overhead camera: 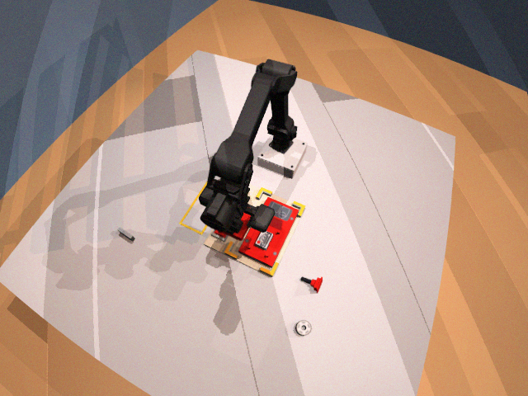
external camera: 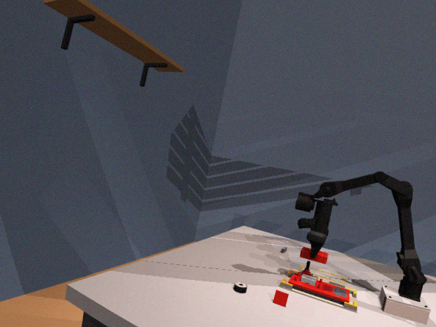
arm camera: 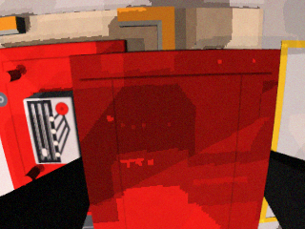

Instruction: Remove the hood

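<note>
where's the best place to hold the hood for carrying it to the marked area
Grip the hood across its two opposite side edges, coming straight down from above. It is a flat, wide red panel, so the edges are the only faces fingers can pinch. The gripper holds it this way now, above the toy car.
</note>
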Available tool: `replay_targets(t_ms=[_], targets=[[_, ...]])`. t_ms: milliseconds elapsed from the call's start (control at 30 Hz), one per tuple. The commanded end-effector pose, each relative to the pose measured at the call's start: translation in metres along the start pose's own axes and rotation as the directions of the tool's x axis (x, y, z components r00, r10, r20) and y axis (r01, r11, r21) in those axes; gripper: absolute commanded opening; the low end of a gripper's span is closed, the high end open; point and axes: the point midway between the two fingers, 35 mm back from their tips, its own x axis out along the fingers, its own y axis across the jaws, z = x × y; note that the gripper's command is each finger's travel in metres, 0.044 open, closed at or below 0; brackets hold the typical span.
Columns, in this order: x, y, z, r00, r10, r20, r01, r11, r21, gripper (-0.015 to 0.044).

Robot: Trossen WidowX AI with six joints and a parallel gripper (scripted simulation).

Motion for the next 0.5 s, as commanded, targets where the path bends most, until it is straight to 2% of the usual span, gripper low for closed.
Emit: replay_targets(t_ms=[0,467], targets=[[-0.001,-0.013,-0.001,1.000,0.005,0.003,-0.005,1.000,-0.003,0.0000],[0.000,-0.061,-0.010,1.000,-0.010,0.005,0.009,1.000,0.007,0.0000]])
